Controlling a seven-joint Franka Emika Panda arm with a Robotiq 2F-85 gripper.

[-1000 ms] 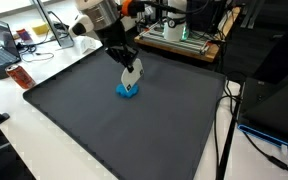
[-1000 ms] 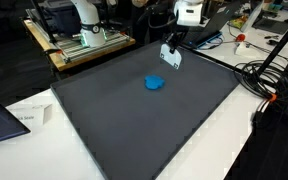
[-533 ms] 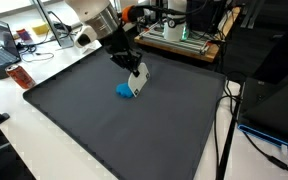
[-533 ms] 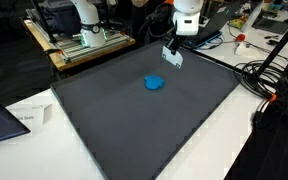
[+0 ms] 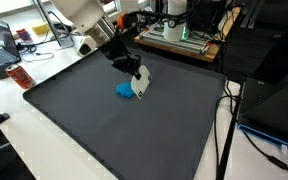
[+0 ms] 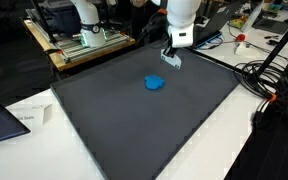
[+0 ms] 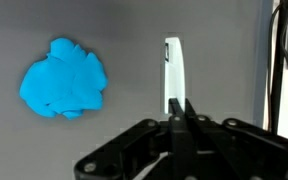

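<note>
Gripper (image 5: 135, 71) is clamped tight on a flat white plate (image 5: 141, 85), jaws pinching its top end, and the plate hangs clear above the mat (image 5: 104, 130). Wrist view backs that up: the plate (image 7: 172, 72) pokes straight out from between the fingers, with grey mat behind it. The blue lump (image 7: 64, 78) sits on the mat off to one side, apart from the plate, with nothing touching it. In an exterior view the lump (image 6: 155, 83) lies mid-mat while the gripper (image 6: 172, 56) hangs near the mat's edge. My read: the pickup is done and the plate looks secure. Setting it down is what's left, since it rests on nothing yet.
</note>
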